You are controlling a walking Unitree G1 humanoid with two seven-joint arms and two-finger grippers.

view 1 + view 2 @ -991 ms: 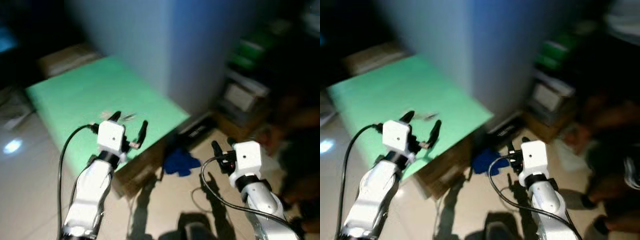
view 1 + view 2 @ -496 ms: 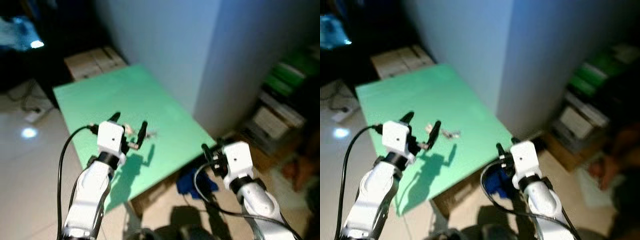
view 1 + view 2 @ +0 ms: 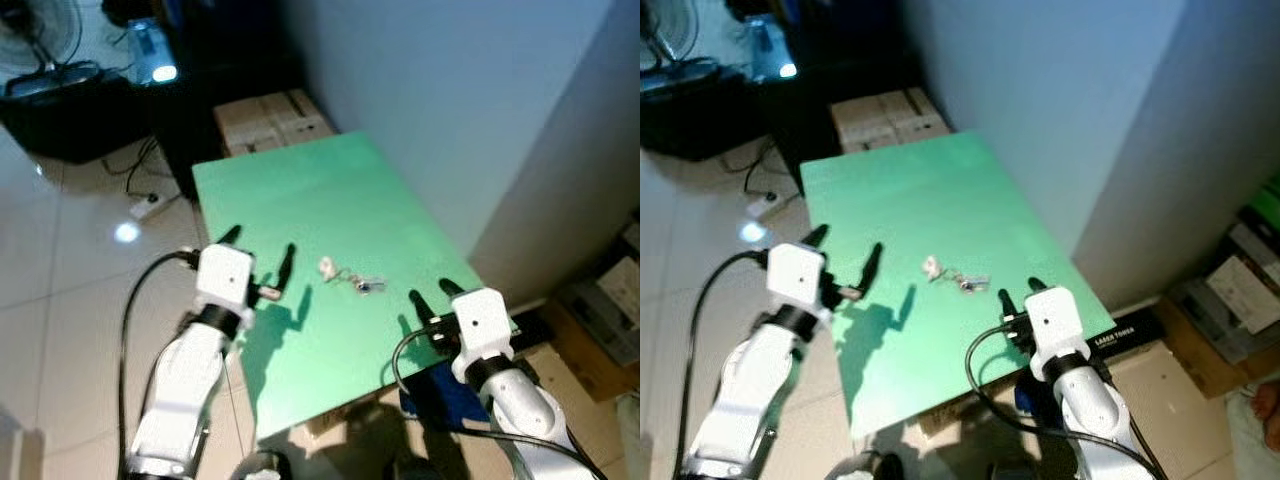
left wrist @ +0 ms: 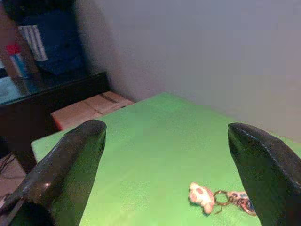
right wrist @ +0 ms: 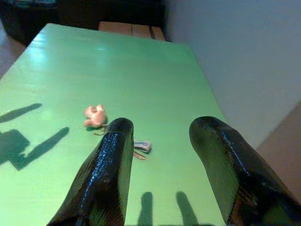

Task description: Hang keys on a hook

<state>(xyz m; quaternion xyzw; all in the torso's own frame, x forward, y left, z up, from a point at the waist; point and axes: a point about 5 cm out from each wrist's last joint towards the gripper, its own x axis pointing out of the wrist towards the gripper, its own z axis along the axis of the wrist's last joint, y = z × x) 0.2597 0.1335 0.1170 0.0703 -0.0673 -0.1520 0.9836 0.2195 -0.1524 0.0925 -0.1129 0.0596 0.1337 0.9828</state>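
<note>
**Keys lying on green table, both grippers open and facing them, nothing grasped**

The keys [image 3: 349, 278] are lying flat on the green table [image 3: 300, 190], roughly mid-table and a bit toward the robot's near edge. The bunch is showing a pale pink charm at one end, a ring and a small bluish tag at the other. Its long axis is running across the table, left to right from the robot's side, with the charm end pointing toward the left arm.

The left gripper [image 3: 258, 262] is hovering at the table's left edge, fingers spread wide apart and empty. In the left wrist view the keys are sitting ahead, between the two fingers but off toward one of them.

The right gripper [image 3: 431, 296] is hanging over the table's near-right corner, fingers also parted and holding nothing. In the right wrist view the keys are lying just beyond one fingertip [image 5: 117, 129], the tag end nearest.

Judging by this, the right gripper is looking the nearer of the two to the keys, with the bunch lying ahead of it and slightly to its left. Reaching forward over the table seems to be what the pick-up calls for. The keys being thin and flat on the surface may be making a pinch tricky.

A cardboard box [image 3: 268, 118] is sitting beyond the table's far edge. No hook can be made out.
</note>
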